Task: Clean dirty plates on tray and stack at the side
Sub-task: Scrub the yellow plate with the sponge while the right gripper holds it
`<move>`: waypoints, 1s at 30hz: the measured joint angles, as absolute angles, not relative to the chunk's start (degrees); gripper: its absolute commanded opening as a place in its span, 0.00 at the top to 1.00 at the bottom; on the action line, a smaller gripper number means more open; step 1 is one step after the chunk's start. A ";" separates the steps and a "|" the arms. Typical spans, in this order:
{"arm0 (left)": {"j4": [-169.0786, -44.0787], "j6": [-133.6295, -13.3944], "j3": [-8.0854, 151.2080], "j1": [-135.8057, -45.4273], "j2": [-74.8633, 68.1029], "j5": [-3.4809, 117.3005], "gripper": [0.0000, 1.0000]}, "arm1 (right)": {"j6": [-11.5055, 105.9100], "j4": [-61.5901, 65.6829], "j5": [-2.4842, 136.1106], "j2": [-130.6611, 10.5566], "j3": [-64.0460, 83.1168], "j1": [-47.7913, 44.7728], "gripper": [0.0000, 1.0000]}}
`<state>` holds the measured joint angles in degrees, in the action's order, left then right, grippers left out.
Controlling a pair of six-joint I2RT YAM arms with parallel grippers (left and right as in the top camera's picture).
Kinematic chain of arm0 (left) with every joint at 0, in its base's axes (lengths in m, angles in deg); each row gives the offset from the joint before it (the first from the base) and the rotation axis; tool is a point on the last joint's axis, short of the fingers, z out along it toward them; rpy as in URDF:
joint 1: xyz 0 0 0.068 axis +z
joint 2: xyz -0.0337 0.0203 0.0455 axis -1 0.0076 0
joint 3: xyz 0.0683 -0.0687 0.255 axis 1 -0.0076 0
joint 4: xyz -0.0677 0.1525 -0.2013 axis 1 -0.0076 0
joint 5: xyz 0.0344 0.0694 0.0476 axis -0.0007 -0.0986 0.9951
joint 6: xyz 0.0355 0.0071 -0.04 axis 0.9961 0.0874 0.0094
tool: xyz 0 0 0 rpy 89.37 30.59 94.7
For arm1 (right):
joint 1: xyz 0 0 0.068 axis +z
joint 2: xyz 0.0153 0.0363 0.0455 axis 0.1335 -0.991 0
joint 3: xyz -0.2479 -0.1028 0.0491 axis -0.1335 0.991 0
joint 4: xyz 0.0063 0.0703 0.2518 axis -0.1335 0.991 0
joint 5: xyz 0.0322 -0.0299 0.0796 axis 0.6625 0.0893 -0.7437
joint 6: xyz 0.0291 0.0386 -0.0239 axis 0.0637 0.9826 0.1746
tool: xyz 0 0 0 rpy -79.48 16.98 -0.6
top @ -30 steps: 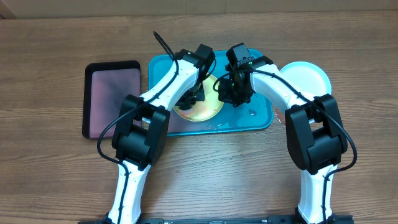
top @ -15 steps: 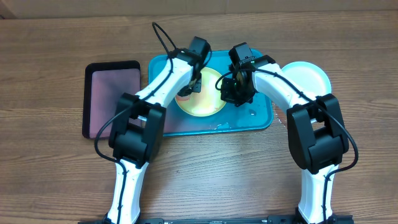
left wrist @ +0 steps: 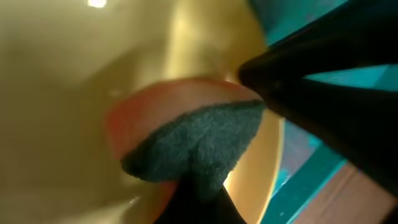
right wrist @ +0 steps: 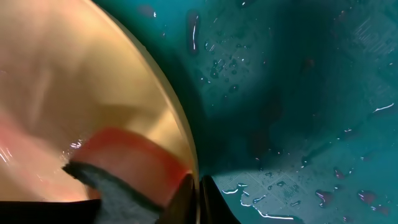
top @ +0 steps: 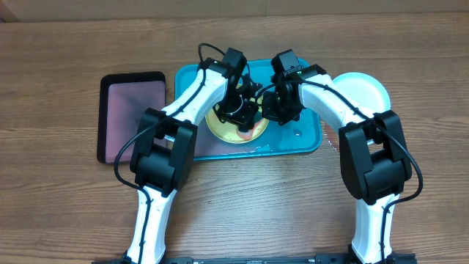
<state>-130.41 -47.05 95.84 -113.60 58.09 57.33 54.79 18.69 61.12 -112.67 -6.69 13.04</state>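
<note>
Black tray (top: 132, 116) sits on the table (top: 66, 213), left of the turquoise tray (top: 308, 141). The left tool (top: 245, 117) pinches a sponge (left wrist: 199, 140) and presses it onto the yellow-green plate (top: 222, 132), which lies in the turquoise tray's left half. The right tool (top: 272, 110) is clamped on that plate's right rim. A pale plate (top: 364, 89) sits on the table right of the tray, apart from both tools.

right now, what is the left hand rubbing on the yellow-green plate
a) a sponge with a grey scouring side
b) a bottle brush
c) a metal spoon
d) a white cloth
a: the left wrist view shows a sponge, grey pad over an orange-red body, held by the left hand against the yellow-green plate.
</note>
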 measured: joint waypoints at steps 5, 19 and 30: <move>-123.20 -49.52 95.25 -113.53 58.20 55.42 0.96 | 54.66 18.76 61.12 -112.67 -6.69 13.04 0.96; -122.55 -80.71 96.59 -115.02 57.28 89.48 0.96 | 54.61 18.56 60.59 -112.67 -6.69 13.71 0.96; -132.56 -86.55 96.26 -114.54 57.37 105.37 0.96 | 54.26 18.60 59.74 -112.67 -6.69 14.28 0.96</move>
